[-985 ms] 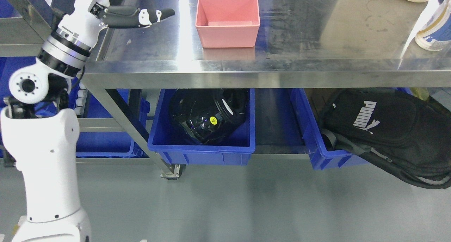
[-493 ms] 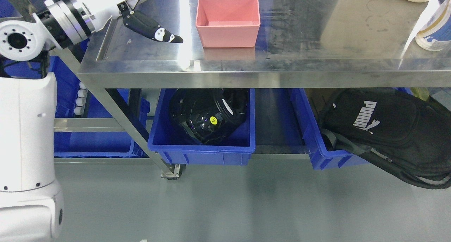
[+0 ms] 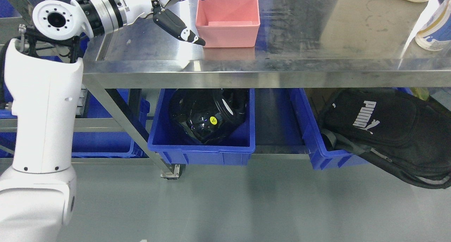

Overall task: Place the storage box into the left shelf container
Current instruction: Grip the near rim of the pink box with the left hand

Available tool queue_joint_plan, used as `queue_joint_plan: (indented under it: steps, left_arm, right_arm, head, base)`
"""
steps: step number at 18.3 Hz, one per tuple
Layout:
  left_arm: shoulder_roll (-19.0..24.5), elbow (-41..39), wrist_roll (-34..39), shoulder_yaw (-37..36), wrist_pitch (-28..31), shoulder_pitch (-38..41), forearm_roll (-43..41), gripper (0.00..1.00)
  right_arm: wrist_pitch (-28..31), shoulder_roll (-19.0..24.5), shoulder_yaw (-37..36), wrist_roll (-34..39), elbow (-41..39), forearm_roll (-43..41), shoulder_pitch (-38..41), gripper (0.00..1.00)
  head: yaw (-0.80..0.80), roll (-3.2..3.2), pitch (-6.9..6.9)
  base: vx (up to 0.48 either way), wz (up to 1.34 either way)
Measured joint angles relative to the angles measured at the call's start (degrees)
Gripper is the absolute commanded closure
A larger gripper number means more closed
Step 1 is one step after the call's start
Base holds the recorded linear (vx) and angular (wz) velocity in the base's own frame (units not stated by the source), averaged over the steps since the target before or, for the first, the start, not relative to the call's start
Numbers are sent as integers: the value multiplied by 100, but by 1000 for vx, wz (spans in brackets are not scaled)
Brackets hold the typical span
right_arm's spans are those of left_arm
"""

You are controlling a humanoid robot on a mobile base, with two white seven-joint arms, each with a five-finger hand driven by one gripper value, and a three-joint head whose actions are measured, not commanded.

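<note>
A pink storage box (image 3: 228, 20), empty and upright, stands on the steel table (image 3: 317, 34). My left hand (image 3: 197, 9) has come in from the left beside the box's left wall. Its fingers are spread: the thumb (image 3: 179, 27) points at the box's lower left corner and the other fingers reach past the far left corner at the top edge. Nothing is held. Below the table, on the lower shelf, a blue container (image 3: 201, 147) at the left holds a black helmet (image 3: 208, 115).
A second blue bin (image 3: 317, 147) at the right of the shelf holds a black backpack (image 3: 387, 129) that hangs over its edge. More blue bins (image 3: 102, 143) sit behind the table leg (image 3: 134, 129) at left. A white, blue and tan container stands on the table's right end.
My left arm has swung up and to the right across the table, bringing the open hand from the table's left end to the pink box's left side.
</note>
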Motion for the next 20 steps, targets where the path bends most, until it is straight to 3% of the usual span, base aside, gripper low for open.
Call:
queue_joint_plan:
  steps: [5,12,16,20]
  left_arm:
    - [-147,207,-106,-254,51,-53,-177,3]
    - [-289,581,-313,-463,53,-116,-614,13]
    - [-410,807,-315,-488,56,-155,-860,38]
    - [-610,1054,-404,-373,0,-145,-978,83]
  right_arm:
    - [0,0,0,0,0,0,0,1]
    - [0,0,0,0,0,0,0,1]
    - [0,0,0,0,0,0,0,1]
    - [0,0,0,1,0,0,-1,1]
  head:
    - [0,0,0]
    - [0,0,0]
    - [0,0,0]
    - [0,0,0]
  base:
    - [0,0]
    - [0,0]
    - [1,12]
    - [-8,129]
